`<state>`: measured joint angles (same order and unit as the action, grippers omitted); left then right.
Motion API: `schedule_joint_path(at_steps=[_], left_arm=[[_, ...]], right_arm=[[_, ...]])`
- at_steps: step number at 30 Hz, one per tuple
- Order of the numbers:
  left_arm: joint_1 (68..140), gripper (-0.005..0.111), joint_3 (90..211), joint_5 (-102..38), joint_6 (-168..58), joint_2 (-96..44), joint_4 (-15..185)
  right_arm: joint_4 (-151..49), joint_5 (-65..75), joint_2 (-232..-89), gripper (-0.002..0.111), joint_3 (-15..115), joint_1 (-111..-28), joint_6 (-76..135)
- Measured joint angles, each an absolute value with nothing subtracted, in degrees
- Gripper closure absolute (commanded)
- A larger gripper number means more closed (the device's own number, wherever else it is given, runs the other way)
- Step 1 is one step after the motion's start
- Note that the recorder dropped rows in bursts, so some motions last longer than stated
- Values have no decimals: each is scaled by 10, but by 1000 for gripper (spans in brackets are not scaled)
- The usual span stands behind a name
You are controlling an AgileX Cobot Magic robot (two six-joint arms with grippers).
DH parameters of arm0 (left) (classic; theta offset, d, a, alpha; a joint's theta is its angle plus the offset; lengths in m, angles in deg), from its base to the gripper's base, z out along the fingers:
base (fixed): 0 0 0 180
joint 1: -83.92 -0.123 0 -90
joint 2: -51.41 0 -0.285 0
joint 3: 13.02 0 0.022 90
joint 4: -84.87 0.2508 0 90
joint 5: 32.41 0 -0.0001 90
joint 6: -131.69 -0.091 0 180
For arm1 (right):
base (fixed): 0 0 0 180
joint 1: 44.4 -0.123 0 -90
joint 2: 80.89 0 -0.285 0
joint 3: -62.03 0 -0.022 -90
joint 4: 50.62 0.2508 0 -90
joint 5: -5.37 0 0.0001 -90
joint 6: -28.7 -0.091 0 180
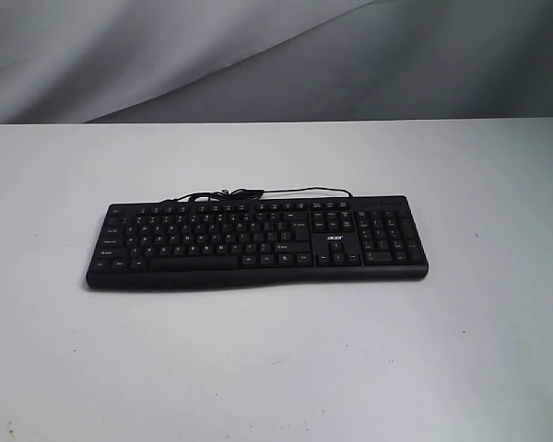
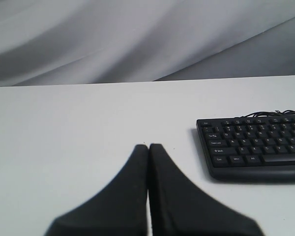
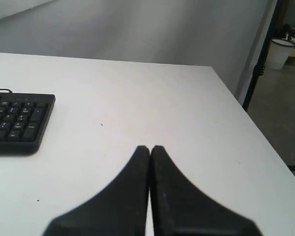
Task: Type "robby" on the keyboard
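The long black keyboard (image 1: 256, 241) lies flat in the middle of the white table (image 1: 276, 359), its thin black cable (image 1: 249, 194) looped behind it. Neither arm shows in the exterior view. In the left wrist view my left gripper (image 2: 148, 146) is shut with nothing in it, above bare table beside the keyboard's Ctrl-key end (image 2: 253, 147). In the right wrist view my right gripper (image 3: 150, 148) is shut and empty too, off the number pad end of the keyboard (image 3: 20, 120), apart from it.
A grey cloth backdrop (image 1: 276, 55) hangs behind the table. The right wrist view shows the table's side edge (image 3: 258, 128), a dark stand pole (image 3: 259, 59) and a white bucket (image 3: 282, 51) on the floor beyond.
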<state>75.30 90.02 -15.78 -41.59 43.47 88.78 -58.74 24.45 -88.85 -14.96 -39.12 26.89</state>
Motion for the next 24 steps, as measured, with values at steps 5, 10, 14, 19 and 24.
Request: schedule_joint_path(at_steps=[5,10,14,19,24], left_arm=[[753,106,900,-158,-416,435,888],[753,106,900,-158,-416,435,888],[753,106,900,-158,-416,435,888],[753,106,900,-158,-416,435,888],[753,106,900,-158,-416,435,888]], right_arm=[[-583,247,-888,108,-150,-390,269],[-582,248,-888,108,-150,-390,269],[-582,248,-888,108,-150,-390,269],[-582,248,-888,108,-150,-390,269],[-582,248,-888,108,-150,-390,269]])
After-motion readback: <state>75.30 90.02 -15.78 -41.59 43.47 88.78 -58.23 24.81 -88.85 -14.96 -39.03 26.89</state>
